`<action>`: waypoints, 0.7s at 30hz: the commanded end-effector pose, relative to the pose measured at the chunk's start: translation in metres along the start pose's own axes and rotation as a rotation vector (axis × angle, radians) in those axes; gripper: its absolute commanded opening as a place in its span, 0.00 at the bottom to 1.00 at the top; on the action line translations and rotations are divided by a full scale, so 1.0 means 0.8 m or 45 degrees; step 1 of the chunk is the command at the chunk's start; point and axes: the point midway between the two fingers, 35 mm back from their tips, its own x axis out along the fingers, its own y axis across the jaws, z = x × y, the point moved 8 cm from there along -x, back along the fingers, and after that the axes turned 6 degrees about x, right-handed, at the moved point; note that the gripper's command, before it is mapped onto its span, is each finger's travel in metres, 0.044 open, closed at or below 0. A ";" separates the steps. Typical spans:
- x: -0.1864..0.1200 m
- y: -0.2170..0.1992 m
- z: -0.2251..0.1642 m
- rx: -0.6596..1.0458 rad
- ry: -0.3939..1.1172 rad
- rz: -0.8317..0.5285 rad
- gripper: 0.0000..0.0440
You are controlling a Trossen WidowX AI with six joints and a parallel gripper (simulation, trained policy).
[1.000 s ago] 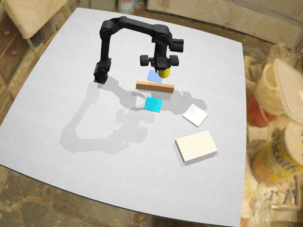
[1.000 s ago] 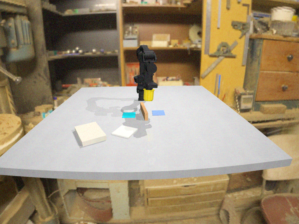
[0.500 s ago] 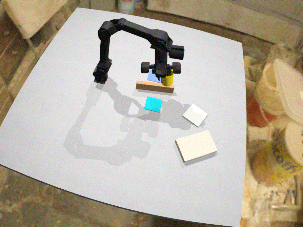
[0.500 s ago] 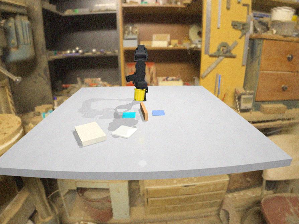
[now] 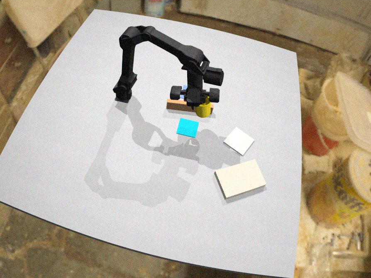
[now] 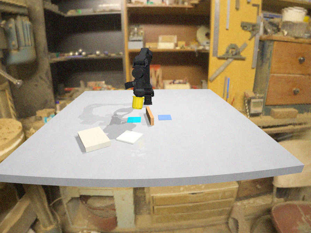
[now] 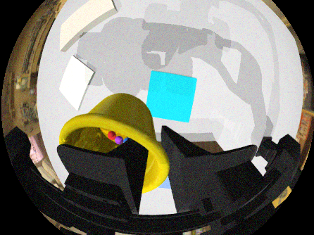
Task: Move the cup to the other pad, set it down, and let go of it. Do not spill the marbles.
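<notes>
With my black parallel-jaw gripper (image 5: pixel 201 103) (image 6: pixel 141 96) (image 7: pixel 155 129), I grip the yellow round cup (image 5: pixel 203 109) (image 6: pixel 137 102) (image 7: pixel 121 111) by its wall, raised above the table (image 5: pixel 148 228) (image 6: pixel 207 150) (image 7: pixel 285 89), with small coloured marbles (image 7: pixel 115 138) inside.

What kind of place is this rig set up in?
Looks like a workshop, probably woodworking or repair: squares and metal rules hang on a yellow board, a wooden shelf unit holds assorted parts, and dusty tubs and a paint-style can sit around the table.
</notes>
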 end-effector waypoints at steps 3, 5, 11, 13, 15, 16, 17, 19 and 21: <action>0.018 -0.007 0.009 0.025 -0.013 -0.008 0.00; 0.024 -0.009 0.010 0.033 -0.014 -0.010 0.00; 0.042 -0.019 0.013 0.054 -0.016 -0.018 0.01; 0.048 -0.022 0.014 0.060 -0.016 -0.023 0.01; 0.054 -0.026 0.014 0.066 -0.016 -0.028 0.02; 0.056 -0.028 0.014 0.068 -0.016 -0.032 0.03; 0.059 -0.031 0.014 0.071 -0.015 -0.036 0.03; 0.064 -0.035 0.014 0.078 -0.015 -0.045 0.05; 0.068 -0.039 0.014 0.085 -0.015 -0.056 0.07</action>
